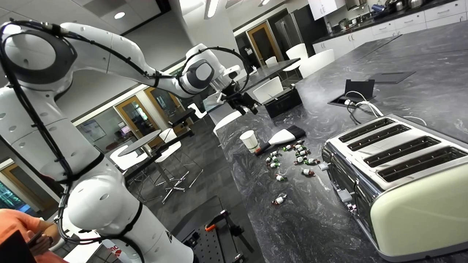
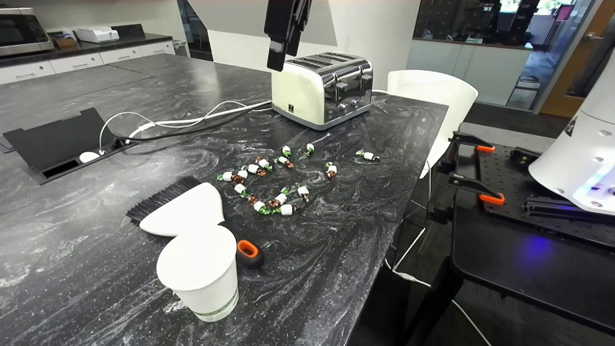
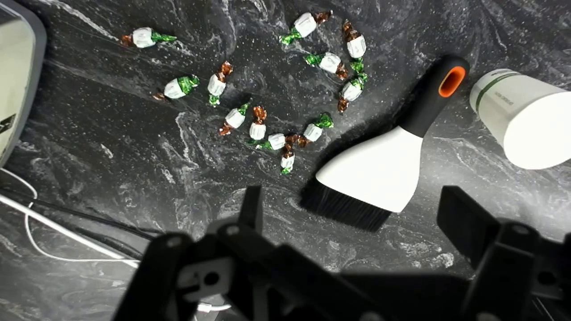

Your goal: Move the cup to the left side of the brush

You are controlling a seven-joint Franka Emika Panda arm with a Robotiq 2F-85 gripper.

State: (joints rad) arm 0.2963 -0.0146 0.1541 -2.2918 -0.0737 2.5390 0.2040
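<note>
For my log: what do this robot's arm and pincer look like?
The arm has smooth, rounded white segments with dark grey joint surrounds. A black cable runs along its outside, and black straps wrap around it in places. A small dark marking sits low on it. The pincer is black and angular, with two flat-faced fingers and round, metallic-looking pivots.

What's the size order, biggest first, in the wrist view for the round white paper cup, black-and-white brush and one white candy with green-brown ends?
1. Brush
2. Cup, clipped by the right edge but plainly smaller
3. Candy
</note>
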